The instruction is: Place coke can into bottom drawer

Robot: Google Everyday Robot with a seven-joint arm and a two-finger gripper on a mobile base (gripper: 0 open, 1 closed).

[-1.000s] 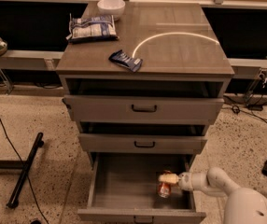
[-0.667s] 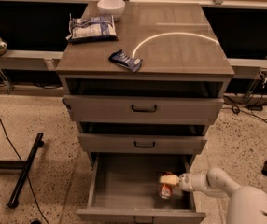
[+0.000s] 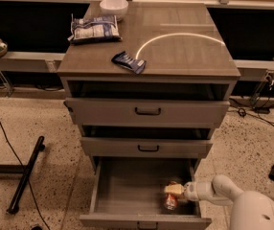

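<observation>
**Coke Can Low in the Open Bottom Drawer, My Claw Holding It**

The grey wood-grain cabinet (image 3: 175, 56) fills the centre of the frame. Its two shallower upper drawers sit slightly out, and the deep grey bottom drawer (image 3: 127, 190) is pulled well open at the lower edge. My white arm (image 3: 223, 188) reaches in from the lower right corner.

On the cabinet top at upper left lie a large blue-and-white snack bag (image 3: 94, 28), a white bowl (image 3: 114, 6) behind it, and a small dark-blue packet (image 3: 129, 62) near the front edge.

The small red coke can (image 3: 170, 203) sits inside the drawer near its right front corner, held in my claw (image 3: 173, 190). The claw is clamped on the can, but I cannot tell whether the can is upright or tipped.

I judge the can to be light, thin-walled and smooth, so it would dent under a hard squeeze and roll if laid on its side. The best hold is across the middle of its body with modest pressure. The silver top rim gives little purchase.
</observation>
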